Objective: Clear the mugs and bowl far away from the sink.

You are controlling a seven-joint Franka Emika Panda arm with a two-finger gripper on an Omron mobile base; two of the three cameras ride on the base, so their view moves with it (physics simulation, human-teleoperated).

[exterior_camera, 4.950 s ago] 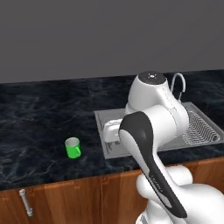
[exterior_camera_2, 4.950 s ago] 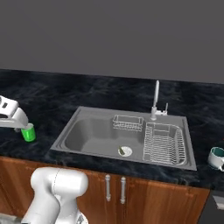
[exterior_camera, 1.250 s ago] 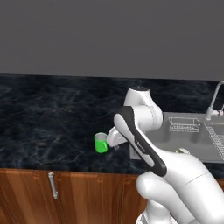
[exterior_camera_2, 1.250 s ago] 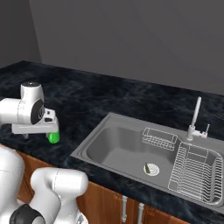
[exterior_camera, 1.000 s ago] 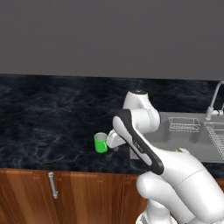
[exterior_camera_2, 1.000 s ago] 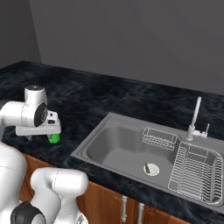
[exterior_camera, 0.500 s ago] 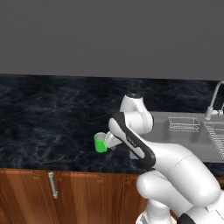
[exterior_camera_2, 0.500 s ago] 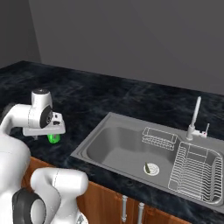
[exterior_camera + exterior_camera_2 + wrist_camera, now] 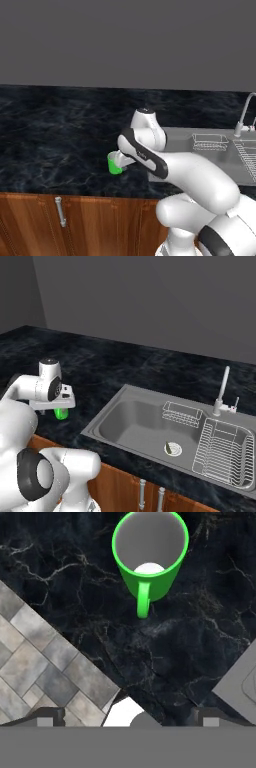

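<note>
Your end effector (image 9: 59,406) hangs over the near edge of the dark marble worktop (image 9: 45,145), just above the green mug (image 9: 150,559), which stands upright on the worktop with nothing gripping it; the jaws stand wide open. The mug (image 9: 114,163) sits left of the sink (image 9: 175,433), near the worktop's front edge. Farther right lie the dish rack (image 9: 222,451) and faucet (image 9: 222,387).

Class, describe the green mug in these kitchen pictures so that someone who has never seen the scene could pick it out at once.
Start at the steel sink set in the dark marbled counter, then follow the counter away from the faucet towards the front edge. There, just below the robot's gripper, stands the green mug, upright, with one handle. It is the only bright green thing on the black stone.
</note>
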